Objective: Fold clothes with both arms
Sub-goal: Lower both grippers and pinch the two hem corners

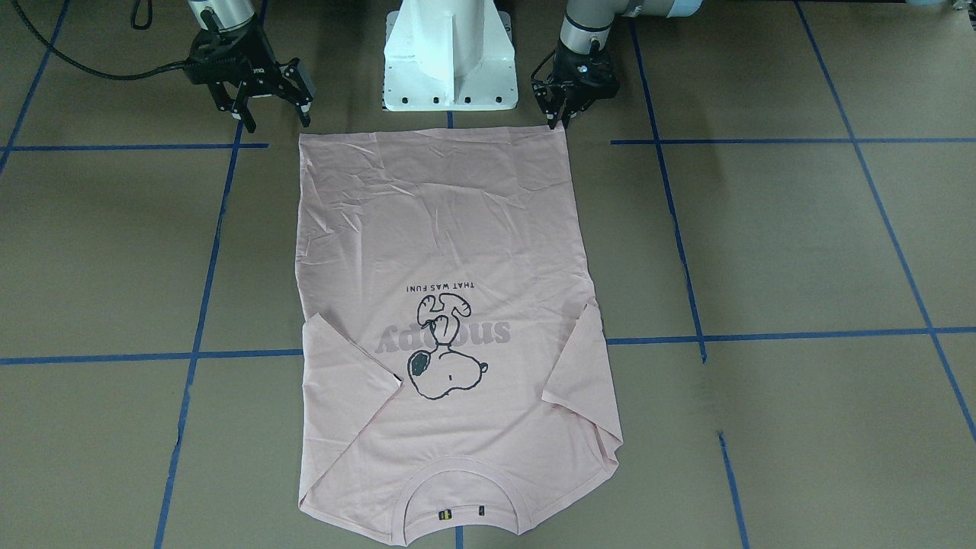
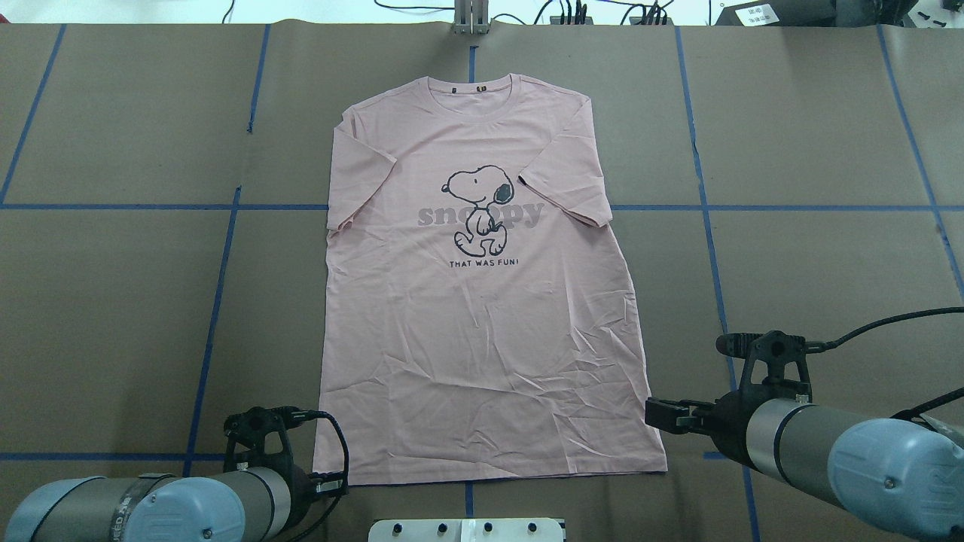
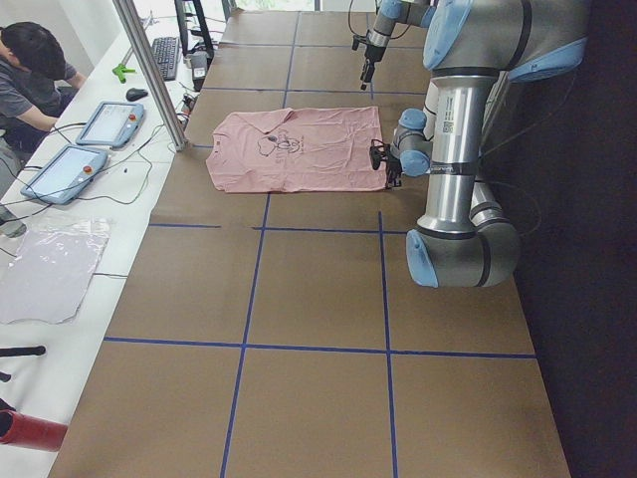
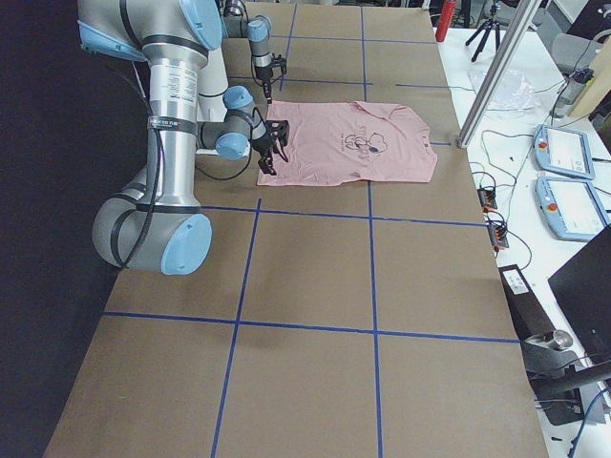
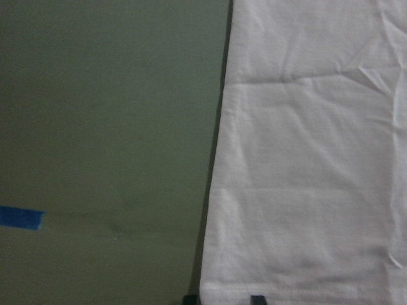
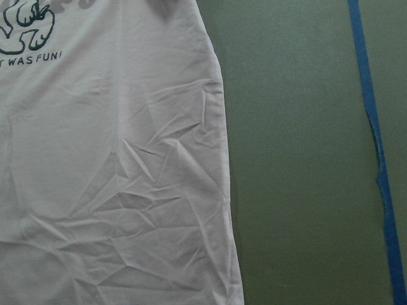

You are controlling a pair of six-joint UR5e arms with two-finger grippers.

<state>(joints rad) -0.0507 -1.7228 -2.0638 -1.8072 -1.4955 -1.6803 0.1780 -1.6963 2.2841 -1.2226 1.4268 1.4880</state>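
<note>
The clothes are one pale pink T-shirt lying flat, print side up, with its collar at the far side and its hem toward the robot. My left gripper is low at the hem's left corner. In the left wrist view its gripper shows two dark tips a little apart at the hem of the shirt. My right gripper is open and holds nothing. It hovers beside the hem's right corner, over the shirt's side edge.
The white pedestal base stands just behind the hem. Blue tape lines cross the brown table. A black cable trails by the right arm. A person sits at a side desk with tablets beyond a metal post.
</note>
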